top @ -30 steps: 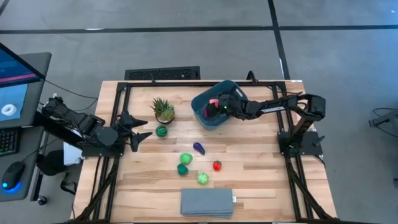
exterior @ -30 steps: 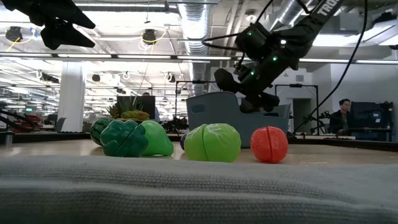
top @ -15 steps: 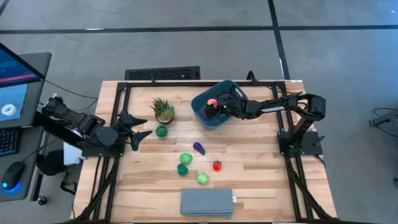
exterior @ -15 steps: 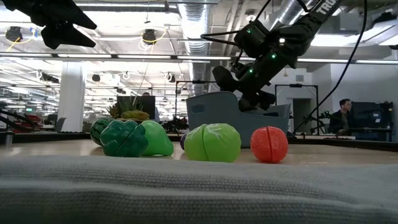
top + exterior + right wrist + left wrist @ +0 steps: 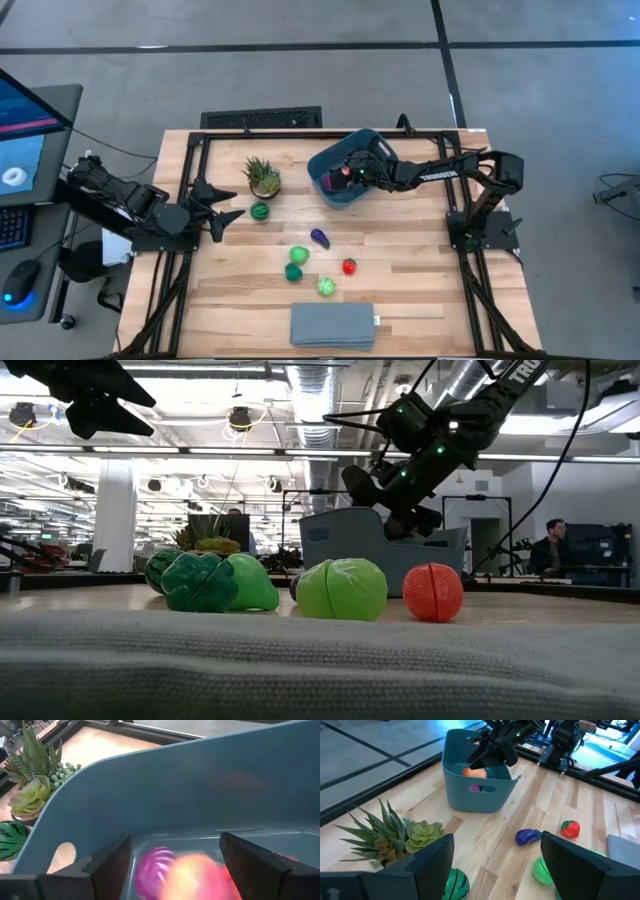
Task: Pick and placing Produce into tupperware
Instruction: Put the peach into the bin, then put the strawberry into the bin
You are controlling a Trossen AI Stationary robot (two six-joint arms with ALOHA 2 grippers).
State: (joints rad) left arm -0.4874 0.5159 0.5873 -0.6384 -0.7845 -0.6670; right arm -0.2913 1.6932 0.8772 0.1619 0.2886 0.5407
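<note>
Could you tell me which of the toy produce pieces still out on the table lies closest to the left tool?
The striped dark-green watermelon, just beside the potted plant. It sits right in front of the left tool, while the purple, red and other green pieces lie farther off toward the table's middle.

Two arms of matt black segments joined by rounded joints are seen, each ended by a gripper with two dark tapering fingers, the right arm (image 5: pixel 440 172) being trailed by black cables, dotted with small green lights and marked with white lettering.
</note>
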